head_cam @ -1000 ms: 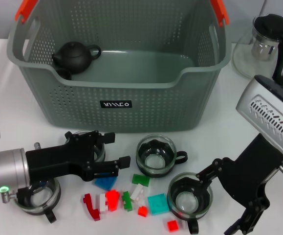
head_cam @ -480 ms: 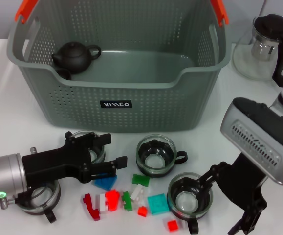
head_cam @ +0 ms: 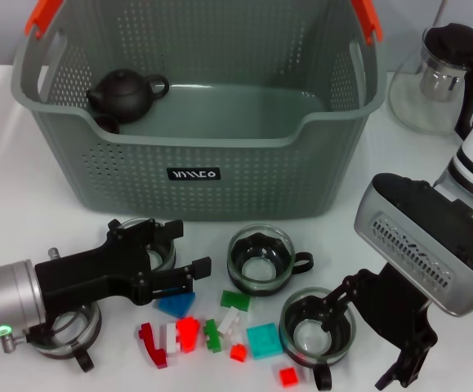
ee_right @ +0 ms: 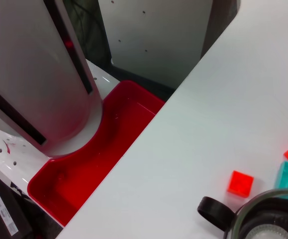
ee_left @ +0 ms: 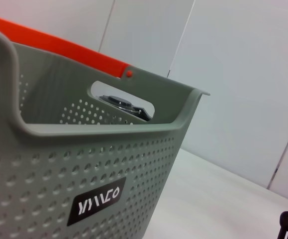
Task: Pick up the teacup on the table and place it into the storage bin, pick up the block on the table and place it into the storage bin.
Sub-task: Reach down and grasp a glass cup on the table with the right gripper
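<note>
Glass teacup's right rim now sits between the spread fingers of the right gripper, which has come closer, ready to grasp; the left gripper is open too.

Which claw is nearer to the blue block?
Left. The left claw hangs just above and beside the blue block; the right claw is across the block pile, by the rightmost teacup.

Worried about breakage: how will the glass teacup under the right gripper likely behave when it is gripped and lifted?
The teacup looks like clear glass around a dark insert, so probably fragile and smooth to grip. It stands upright on a broad base, so it seems unlikely to tip. The right gripper, open, straddles its rim; the side handle may make it hang unevenly.
</note>
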You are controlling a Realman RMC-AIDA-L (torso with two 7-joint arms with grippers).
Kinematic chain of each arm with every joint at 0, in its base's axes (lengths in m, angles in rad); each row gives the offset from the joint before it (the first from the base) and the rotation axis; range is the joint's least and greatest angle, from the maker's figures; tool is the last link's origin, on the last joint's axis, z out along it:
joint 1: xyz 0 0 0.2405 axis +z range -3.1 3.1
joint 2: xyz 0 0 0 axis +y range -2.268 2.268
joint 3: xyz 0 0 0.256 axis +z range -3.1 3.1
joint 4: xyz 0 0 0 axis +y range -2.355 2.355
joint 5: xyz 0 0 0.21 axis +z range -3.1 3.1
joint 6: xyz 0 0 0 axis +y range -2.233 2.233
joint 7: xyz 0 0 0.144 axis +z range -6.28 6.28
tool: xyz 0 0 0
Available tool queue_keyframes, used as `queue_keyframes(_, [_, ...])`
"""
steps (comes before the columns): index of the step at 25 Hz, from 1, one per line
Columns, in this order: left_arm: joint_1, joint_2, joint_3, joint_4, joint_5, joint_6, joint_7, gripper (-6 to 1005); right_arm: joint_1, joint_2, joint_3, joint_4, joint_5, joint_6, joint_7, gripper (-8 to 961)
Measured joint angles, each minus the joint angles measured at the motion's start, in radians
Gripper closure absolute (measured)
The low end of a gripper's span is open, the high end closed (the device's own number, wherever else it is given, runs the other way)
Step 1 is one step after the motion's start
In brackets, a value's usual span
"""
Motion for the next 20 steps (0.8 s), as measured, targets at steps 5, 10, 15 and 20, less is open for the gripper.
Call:
queue_keyframes(5, [0.000, 0.001, -0.010, -0.004, 0.000, 0.000, 0.009, 137, 0.015, 0.001, 0.002, -0.003, 0.005, 0.001, 0.000, 9])
queue_keyframes(10, [0.000, 0.001, -0.010, -0.005, 0.000, 0.000, 0.010, 138, 0.020, 0.001, 0.002, -0.017, 0.008, 0.011, 0.001, 8])
queue_keyframes(15, [0.000, 0.001, -0.009, -0.005, 0.000, 0.000, 0.022, 138, 0.027, 0.002, -0.007, -0.017, 0.008, 0.019, 0.001, 10])
queue_keyframes(20, [0.000, 0.000, -0.011, -0.005, 0.000, 0.000, 0.023, 139, 0.027, 0.004, -0.044, -0.017, 0.011, 0.032, 0.001, 9])
